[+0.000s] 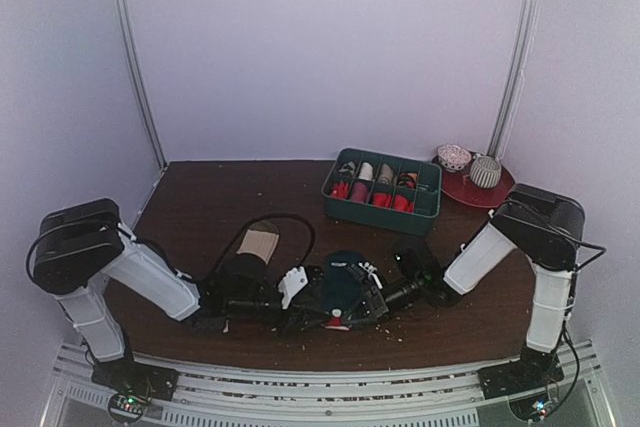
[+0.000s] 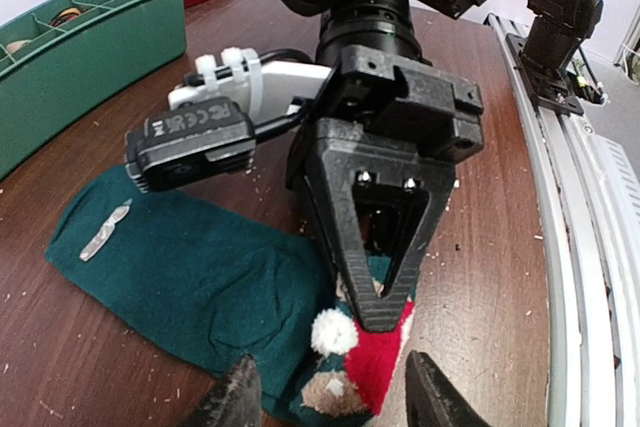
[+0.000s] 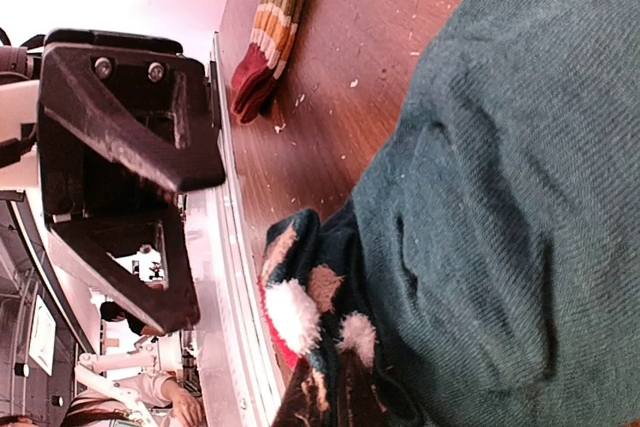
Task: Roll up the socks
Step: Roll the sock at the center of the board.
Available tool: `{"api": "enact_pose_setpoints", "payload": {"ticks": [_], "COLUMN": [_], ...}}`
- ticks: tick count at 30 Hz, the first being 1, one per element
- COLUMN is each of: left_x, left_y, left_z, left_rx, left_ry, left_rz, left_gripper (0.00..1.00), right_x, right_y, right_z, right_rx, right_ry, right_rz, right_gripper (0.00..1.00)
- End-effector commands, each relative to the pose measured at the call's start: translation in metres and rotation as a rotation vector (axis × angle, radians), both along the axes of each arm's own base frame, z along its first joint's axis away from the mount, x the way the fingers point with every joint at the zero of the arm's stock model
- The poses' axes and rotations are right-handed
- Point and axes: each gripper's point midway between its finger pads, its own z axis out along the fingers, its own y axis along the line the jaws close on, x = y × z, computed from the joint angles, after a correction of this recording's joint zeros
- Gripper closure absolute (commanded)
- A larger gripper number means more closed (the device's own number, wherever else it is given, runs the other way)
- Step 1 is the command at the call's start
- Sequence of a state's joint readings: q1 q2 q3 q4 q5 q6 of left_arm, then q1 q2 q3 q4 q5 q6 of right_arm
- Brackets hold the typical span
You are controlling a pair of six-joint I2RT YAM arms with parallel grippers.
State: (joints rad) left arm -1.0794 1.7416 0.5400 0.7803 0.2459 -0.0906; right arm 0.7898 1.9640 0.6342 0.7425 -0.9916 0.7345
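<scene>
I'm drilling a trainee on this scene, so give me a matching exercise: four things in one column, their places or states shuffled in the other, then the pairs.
Things:
1. teal sock
2. striped sock
3. green tray
4. red plate

Places or states:
a. farthest right of the four
b. spread flat nearest the front edge, a white pompom at one end
c. divided into compartments, at the far side
d. lies apart from the other sock, farther back

Pairs: 1-b; 2-d; 3-c; 4-a

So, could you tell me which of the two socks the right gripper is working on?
The dark teal sock: the shut right gripper has its tip on the sock's red pom-pom end. The striped beige sock lies apart, untouched.
</scene>
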Motion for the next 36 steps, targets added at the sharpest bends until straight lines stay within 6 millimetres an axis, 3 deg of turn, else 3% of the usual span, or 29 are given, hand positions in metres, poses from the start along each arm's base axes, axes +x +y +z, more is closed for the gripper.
{"api": "enact_pose_setpoints", "payload": {"ticks": [1, 11, 14, 20, 23, 26, 29, 33, 36], "left_x": [-0.005, -0.014, -0.012, -0.010, -0.001, 0.007, 0.001, -0.011, -0.017], "left_y": [-0.012, -0.016, -0.017, -0.018, -0.013, -0.001, 0.014, 0.022, 0.021], "left_z": [-0.004, -0.039, -0.041, -0.045, -0.061, -0.086, -0.107, -0.109, -0.108], "left_rx": [-0.015, 0.035, 0.037, 0.076, 0.176, 0.353, 0.508, 0.560, 0.557], "left_ry": [-0.005, 0.065, 0.075, 0.094, 0.164, 0.289, 0.410, 0.520, 0.615], "left_rz": [-0.059, -0.085, -0.079, -0.067, 0.014, 0.135, 0.199, 0.195, 0.170], "left_gripper": [0.51, 0.57, 0.67, 1.00, 1.00, 1.00, 1.00, 1.00, 1.00], "right_x": [-0.015, -0.018, -0.018, -0.015, -0.012, 0.000, 0.021, 0.036, 0.037], "right_y": [-0.037, -0.042, -0.043, -0.044, -0.043, -0.042, -0.044, -0.049, -0.055], "right_z": [-0.077, -0.079, -0.080, -0.077, -0.070, -0.050, -0.021, 0.019, 0.037], "right_rx": [-0.266, -0.291, -0.300, -0.313, -0.319, -0.324, -0.333, -0.281, -0.244], "right_ry": [0.087, 0.085, 0.081, 0.056, -0.006, -0.145, -0.337, -0.560, -0.698], "right_rz": [-0.080, -0.070, -0.069, -0.061, -0.025, 0.005, -0.014, -0.058, -0.077], "right_gripper": [1.00, 1.00, 1.00, 0.99, 0.91, 0.83, 0.80, 0.76, 0.74]}}
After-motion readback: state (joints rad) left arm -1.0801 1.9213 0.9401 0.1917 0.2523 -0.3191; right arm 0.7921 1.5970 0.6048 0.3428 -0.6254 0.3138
